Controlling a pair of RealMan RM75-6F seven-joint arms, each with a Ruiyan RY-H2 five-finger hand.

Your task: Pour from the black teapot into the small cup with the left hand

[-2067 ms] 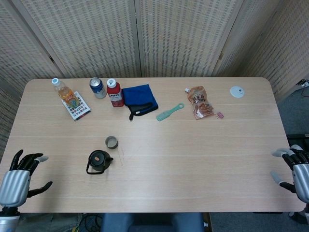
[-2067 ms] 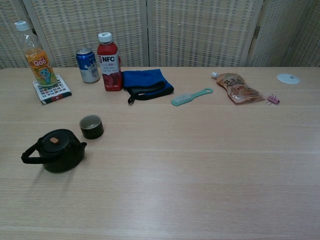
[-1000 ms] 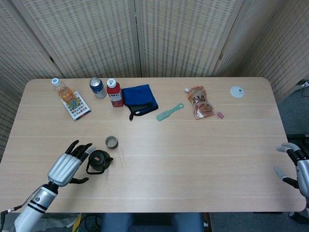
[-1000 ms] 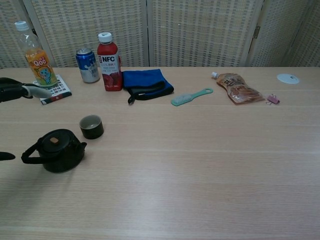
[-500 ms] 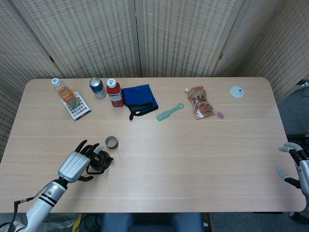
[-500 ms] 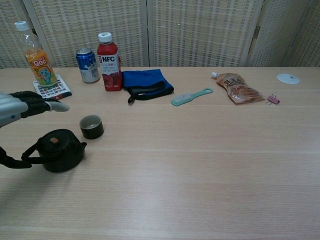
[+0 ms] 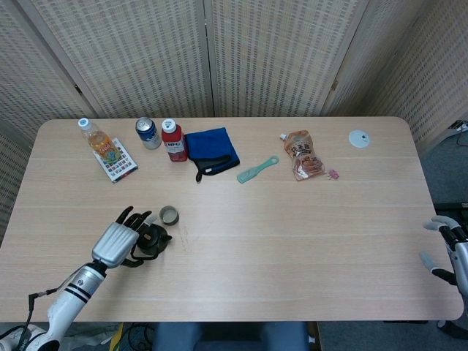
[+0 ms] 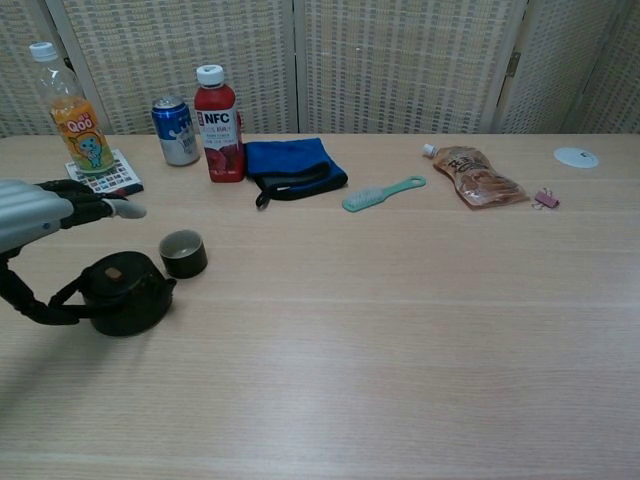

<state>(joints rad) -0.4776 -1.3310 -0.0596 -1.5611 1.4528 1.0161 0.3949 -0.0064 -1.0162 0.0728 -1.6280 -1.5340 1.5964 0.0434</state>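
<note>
The left hand (image 7: pixel 123 239) sits over the near-left part of the table (image 7: pixel 292 241), its fingers (image 8: pixel 92 207) spread above the handle side of the teapot (image 8: pixel 122 293) and its thumb low beside the handle. Whether it has actually hold of the handle cannot be told; no finger is plainly wrapped around it. The teapot stands upright on the table, spout toward 2 o'clock. Just beside it at 1 o'clock, apart from it, stands the cup (image 8: pixel 183 253), upright and open-mouthed.

The right hand (image 7: pixel 452 252) shows only at the near-right edge of the head view, off the table's corner, fingers apart and nothing in them.

Farther back, at the teapot's 11 o'clock, an orange bottle (image 8: pixel 68 110) stands on a patterned card (image 8: pixel 105 178). To its 3 o'clock are a blue can (image 8: pixel 177 131) and, near it, a red bottle (image 8: pixel 219 124). Just beside the red bottle at 3 o'clock lies a blue cloth (image 8: pixel 290 163) with a dark pouch (image 8: pixel 300 183) on its near edge. Further toward 3 o'clock lie a green brush (image 8: pixel 380 194), then a snack pouch (image 8: pixel 477 176) with a pink clip (image 8: pixel 546 199) near its right end. At the far right lies a white disc (image 8: pixel 576 156).
</note>
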